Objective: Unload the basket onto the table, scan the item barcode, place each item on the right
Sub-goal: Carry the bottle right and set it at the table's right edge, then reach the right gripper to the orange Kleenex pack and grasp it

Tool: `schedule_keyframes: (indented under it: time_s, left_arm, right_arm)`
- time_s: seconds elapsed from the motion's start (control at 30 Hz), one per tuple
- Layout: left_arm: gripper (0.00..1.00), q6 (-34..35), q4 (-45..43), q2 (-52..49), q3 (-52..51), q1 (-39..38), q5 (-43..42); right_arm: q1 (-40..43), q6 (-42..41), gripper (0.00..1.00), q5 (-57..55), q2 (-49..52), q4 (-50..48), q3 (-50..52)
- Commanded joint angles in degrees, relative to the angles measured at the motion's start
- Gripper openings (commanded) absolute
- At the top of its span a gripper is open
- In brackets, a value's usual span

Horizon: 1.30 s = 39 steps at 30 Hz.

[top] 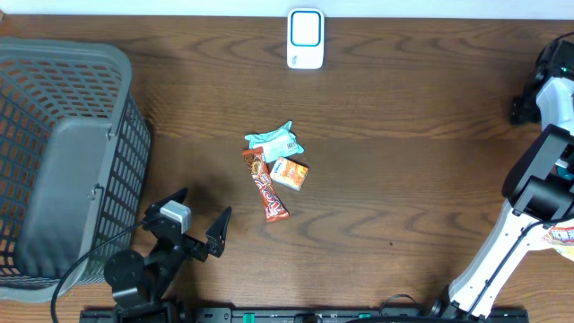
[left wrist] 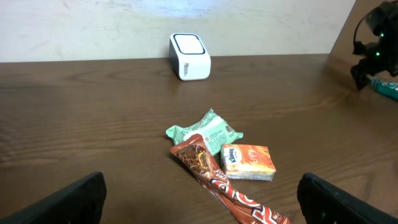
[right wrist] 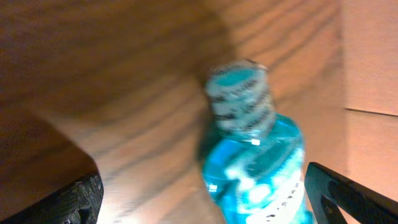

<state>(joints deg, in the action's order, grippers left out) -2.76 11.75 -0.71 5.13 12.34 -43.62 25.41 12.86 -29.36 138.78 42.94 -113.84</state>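
left gripper [top: 204, 203]: wide open on my end, nothing in it, both black fingers spread with bare tabletop [top: 404, 179] between them

right gripper [right wrist: 202, 190]: also released, fingers far apart at the bottom corners of its wrist view; it's not clamping anything as far as I can see

bottle [right wrist: 255, 168]: this is the item over on the right side. It's lying between the right gripper's open fingers, closer to the right-hand one, with its cap [right wrist: 239, 96] pointing away from the gripper

scanner [left wrist: 189, 56]: far ahead of the left gripper and a touch left of its centre line, standing at the back edge of the tabletop, well apart from both grippers

pile in the way: three small items sit straight ahead of the left gripper, right between it and the scanner

mint packet [left wrist: 208, 132]: farthest of the pile from the left gripper, crinkly pale green wrapper, touching the other two

candy bar [left wrist: 205, 165]: long brown and red foil wrapper, running from the packet back toward the left gripper

orange pack [left wrist: 249, 162]: small plastic-wrapped tissue pack lying flat, just right of the candy bar

basket [top: 134, 152]: grey plastic mesh, close by on the left gripper's left side

labels: blue oval logo on the orange pack and white lettering on the candy bar, neither readable for me; the bottle's white print is just blur

materials: dark wood-grain tabletop, white rounded scanner with a blue-ringed face, clear blue bottle with a ridged cap
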Motion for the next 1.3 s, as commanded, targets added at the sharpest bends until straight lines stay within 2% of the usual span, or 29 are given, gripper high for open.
schedule_keyframes:
  time_s: [0.0,0.13,0.17,0.33,0.43,0.5,0.73,0.93,1.03,1.27]
  left_arm:
    - [0.98,0.31,1.29,0.0,-0.96,0.09,-0.76]
    - [0.98,0.31,1.29,0.0,-0.96,0.09,-0.76]
    - [0.98,0.31,1.29,0.0,-0.96,0.09,-0.76]
    - [0.98,0.31,1.29,0.0,-0.96,0.09,-0.76]
    - [0.98,0.31,1.29,0.0,-0.96,0.09,-0.76]
    - [0.98,0.28,1.29,0.0,-0.96,0.09,-0.76]
    - [0.98,0.28,1.29,0.0,-0.96,0.09,-0.76]
    - [0.98,0.31,1.29,0.0,-0.96,0.09,-0.76]
    - [0.98,0.31,1.29,0.0,-0.96,0.09,-0.76]
    - [0.98,0.31,1.29,0.0,-0.96,0.09,-0.76]
  right_arm:
    - [-2.6,-3.23,0.99,10.97,-5.79,0.33,0.15]
    - [-5.88,-7.69,0.99,29.09,-12.87,0.17,0.15]
    - [-7.26,-12.44,0.99,40.94,-16.72,0.31,0.15]
    - [-11.39,-19.34,0.99,68.0,-23.32,1.7,0.17]
    - [-16.48,-21.79,0.99,78.14,-24.26,2.93,0.17]
    - [-20.94,-24.61,0.99,80.43,-23.96,5.68,0.2]
    - [-35.06,-28.06,0.99,77.64,-21.84,16.61,0.35]
    - [-45.51,-28.0,0.99,52.26,-21.99,27.32,0.35]
    - [-50.25,-24.87,0.99,41.59,-21.97,31.36,0.46]
    - [-60.92,-16.57,0.99,22.18,-21.75,28.52,9.22]
